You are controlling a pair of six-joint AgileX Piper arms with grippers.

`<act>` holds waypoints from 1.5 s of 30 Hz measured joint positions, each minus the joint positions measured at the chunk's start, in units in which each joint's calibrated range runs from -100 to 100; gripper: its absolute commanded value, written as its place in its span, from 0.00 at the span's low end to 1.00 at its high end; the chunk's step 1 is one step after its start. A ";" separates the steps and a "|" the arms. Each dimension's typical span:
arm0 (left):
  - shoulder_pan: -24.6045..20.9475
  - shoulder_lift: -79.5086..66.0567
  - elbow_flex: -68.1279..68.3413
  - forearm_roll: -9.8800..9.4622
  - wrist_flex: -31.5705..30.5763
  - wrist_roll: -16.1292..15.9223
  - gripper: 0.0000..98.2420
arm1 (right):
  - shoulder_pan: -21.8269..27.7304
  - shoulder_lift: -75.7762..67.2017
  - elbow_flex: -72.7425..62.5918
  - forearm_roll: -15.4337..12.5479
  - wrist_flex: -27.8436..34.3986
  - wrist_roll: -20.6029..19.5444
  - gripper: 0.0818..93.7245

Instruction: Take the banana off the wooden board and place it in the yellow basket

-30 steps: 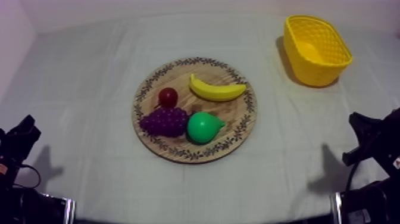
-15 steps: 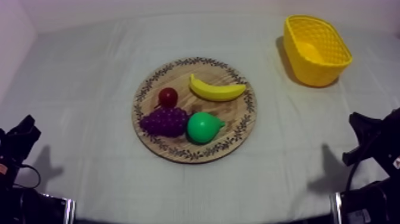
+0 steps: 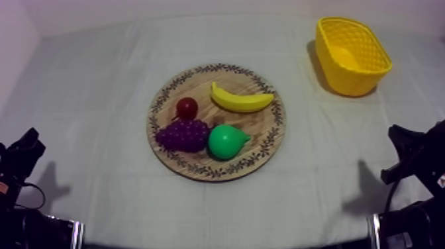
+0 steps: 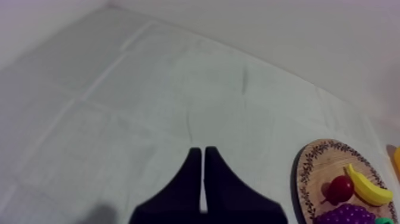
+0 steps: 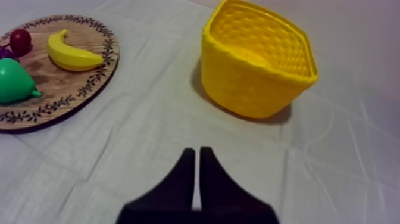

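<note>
Banana (image 3: 241,99) rests on wooden board (image 3: 265,127) — left gripper (image 4: 203,152) and right gripper (image 5: 197,152) closed, empty.

the left arm (image 3: 20,157) and right arm (image 3: 414,153) are black and angular; the left gripper (image 4: 200,154) and right gripper (image 5: 197,152) have flat, black, tapering fingers.

Purple bunch of grapes (image 3: 182,135) lies w/ the green pear (image 3: 226,142) right up against it on the right in the top view, the pear's narrow end pointing away from the grapes. Small red fruit (image 3: 187,107) sits just behind the grapes, at their edge, touching or not can't be told, & apart from the pear. Grey-white cloth (image 3: 93,79) lies flat over the table, w/ faint fold creases across it.
</note>
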State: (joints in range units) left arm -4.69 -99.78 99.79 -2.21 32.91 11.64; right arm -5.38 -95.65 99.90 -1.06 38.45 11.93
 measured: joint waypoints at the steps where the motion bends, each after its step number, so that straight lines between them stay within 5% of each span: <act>1: 0.00 0.00 0.00 0.00 0.00 0.00 0.00 | 0.00 0.00 0.00 0.00 0.00 0.00 0.00; 33: 0.00 0.00 0.00 0.00 0.00 0.00 0.00 | 0.25 0.11 0.00 0.29 -0.11 -0.31 0.00; 45: 0.00 0.00 0.00 0.00 0.00 0.00 0.00 | -0.52 14.62 -11.12 0.25 -0.45 0.62 0.00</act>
State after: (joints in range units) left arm -4.69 -99.78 99.79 -2.21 32.91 11.64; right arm -5.89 -81.03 88.77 -0.81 38.00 12.55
